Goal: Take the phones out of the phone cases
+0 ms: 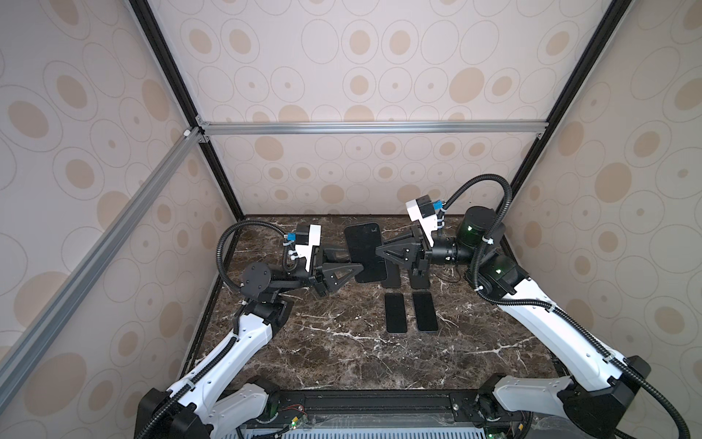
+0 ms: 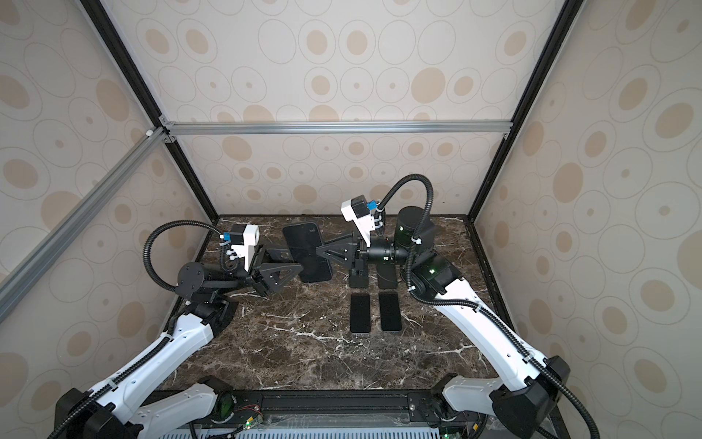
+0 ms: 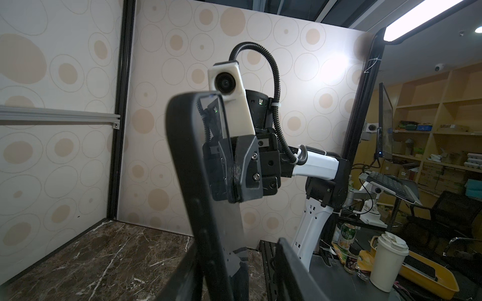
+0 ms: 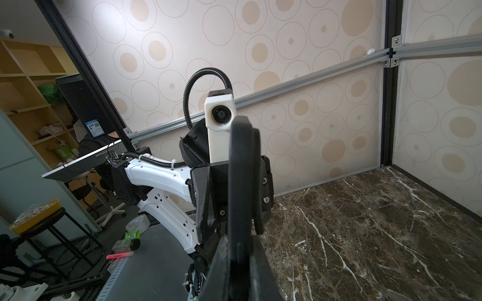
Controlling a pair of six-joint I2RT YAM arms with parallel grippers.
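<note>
Phone case [image 3: 180, 146] hangs above worktop [image 1: 342, 361], phone [image 3: 224, 234] seated inside its rim. Jaws of right gripper [image 1: 380, 252] clamp one long edge; jaws of left gripper [image 1: 351, 260] stand part-open, straddling the opposite edge.

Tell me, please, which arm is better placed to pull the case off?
Probably the left: the right gripper is shut on the phone, anchoring it, while the left gripper straddles the opposite edge of the case, not yet clamped.
</note>
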